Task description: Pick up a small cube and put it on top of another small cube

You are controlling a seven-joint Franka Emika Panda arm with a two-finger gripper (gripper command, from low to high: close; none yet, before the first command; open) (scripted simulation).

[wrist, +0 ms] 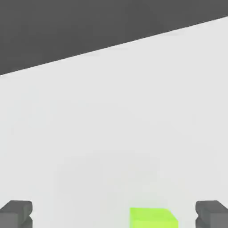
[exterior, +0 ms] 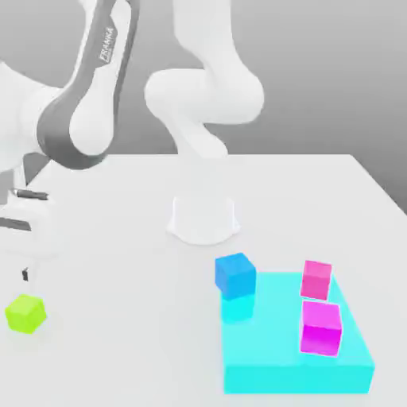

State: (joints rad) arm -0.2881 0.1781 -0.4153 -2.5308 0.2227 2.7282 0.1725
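Note:
The small lime-green cube (exterior: 25, 313) rests on the white table (exterior: 127, 318) near the exterior view's left edge. My gripper (exterior: 21, 275) hangs just above and slightly behind it, apart from it. In the hand view the two dark fingertips (wrist: 16, 213) stand wide apart, so the gripper (wrist: 114, 215) is open and holds nothing. The lime cube (wrist: 152, 218) lies between the fingertips, closer to one of them. A blue cube (exterior: 235, 273) of about the same size stands at the far left corner of a flat cyan platform (exterior: 278, 358).
Two magenta cubes (exterior: 316, 279) (exterior: 321, 327) stand on the cyan platform, on the exterior view's right side of it. The arm's white round base (exterior: 203, 219) sits mid-table behind the platform. The table's edge runs along the exterior view's right.

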